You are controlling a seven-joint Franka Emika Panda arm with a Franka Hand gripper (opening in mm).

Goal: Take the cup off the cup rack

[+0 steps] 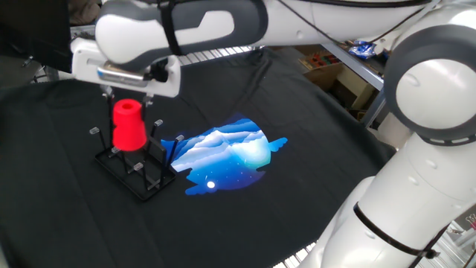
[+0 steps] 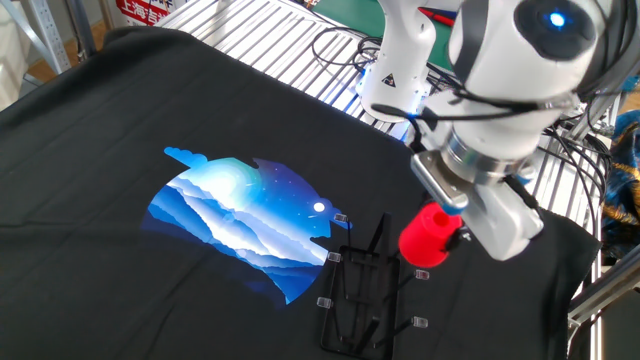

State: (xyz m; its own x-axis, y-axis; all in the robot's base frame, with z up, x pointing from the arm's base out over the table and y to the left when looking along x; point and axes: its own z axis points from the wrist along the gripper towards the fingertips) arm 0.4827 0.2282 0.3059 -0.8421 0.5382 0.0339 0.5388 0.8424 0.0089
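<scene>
Currently gripper [image 1: 128, 100] jaws clamp the inverted red cup [image 1: 129, 125] by its narrow base, cup held above the cup rack [image 1: 137, 170].

Two fixed cameras, opposite table sides, angled down, fairly near, probably; both share cup rack [image 1: 134, 167] [image 2: 365, 295].

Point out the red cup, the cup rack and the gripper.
red cup [image 1: 129, 128], one fixed view, side wall.
cup rack [image 2: 352, 300], the other fixed view, wire base.
gripper [image 1: 128, 99], one fixed view, between the fingers.
</scene>
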